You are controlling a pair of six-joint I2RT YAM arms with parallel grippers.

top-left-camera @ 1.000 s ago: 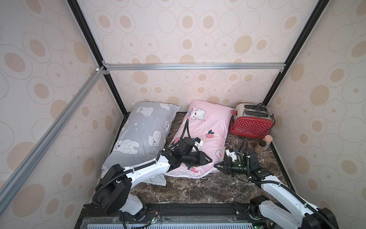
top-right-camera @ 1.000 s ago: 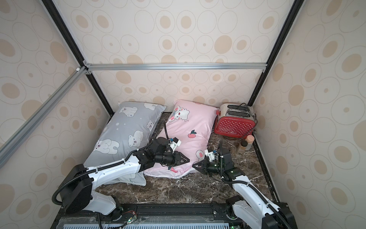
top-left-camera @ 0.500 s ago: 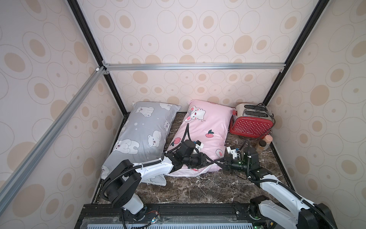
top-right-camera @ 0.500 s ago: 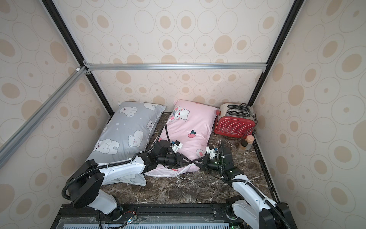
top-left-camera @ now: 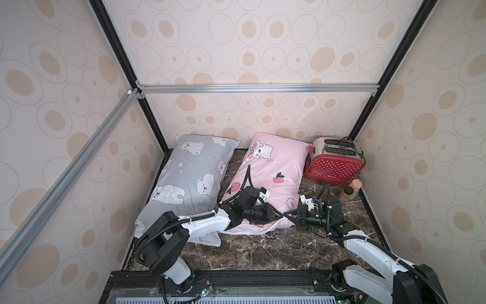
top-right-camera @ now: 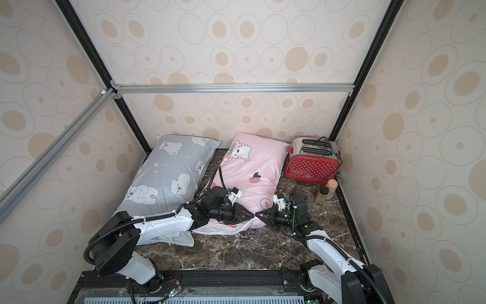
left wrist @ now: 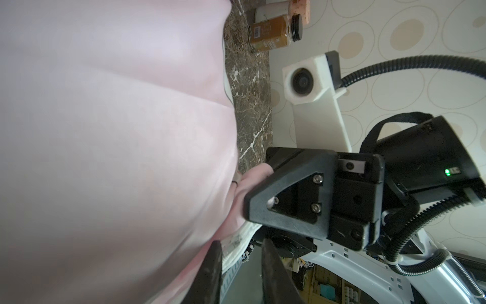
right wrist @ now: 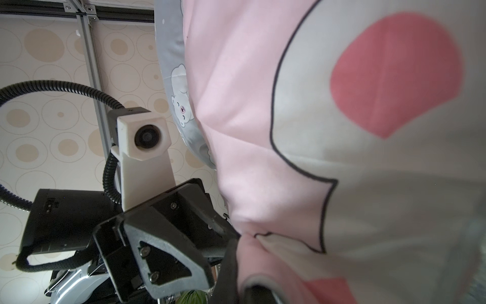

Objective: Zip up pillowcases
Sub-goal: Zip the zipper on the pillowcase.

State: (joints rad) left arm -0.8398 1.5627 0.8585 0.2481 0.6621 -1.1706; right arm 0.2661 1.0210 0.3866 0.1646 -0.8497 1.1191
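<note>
The pink pillowcase (top-left-camera: 276,165) (top-right-camera: 252,163) lies right of the grey bear pillowcase (top-left-camera: 189,173) (top-right-camera: 163,173). Both grippers meet at the pink one's near right corner, tip to tip. My right gripper (top-left-camera: 288,213) (right wrist: 244,271) is shut on a pinch of pink fabric (right wrist: 263,105). My left gripper (top-left-camera: 277,214) (left wrist: 240,244) shows a narrow gap between its fingers. The white zipper edge (left wrist: 236,237) (top-left-camera: 263,229) runs beside one left finger. The zipper pull is hidden.
A red dotted toaster (top-left-camera: 332,163) stands at the back right with two spice jars (top-left-camera: 349,190) in front of it. Patterned walls close in on three sides. Dark marble tabletop (top-left-camera: 263,255) shows in front of the pillows.
My left arm has shifted slightly right toward the right gripper, and its jaws stand narrower than before. The right gripper has kept its pinch in place.
</note>
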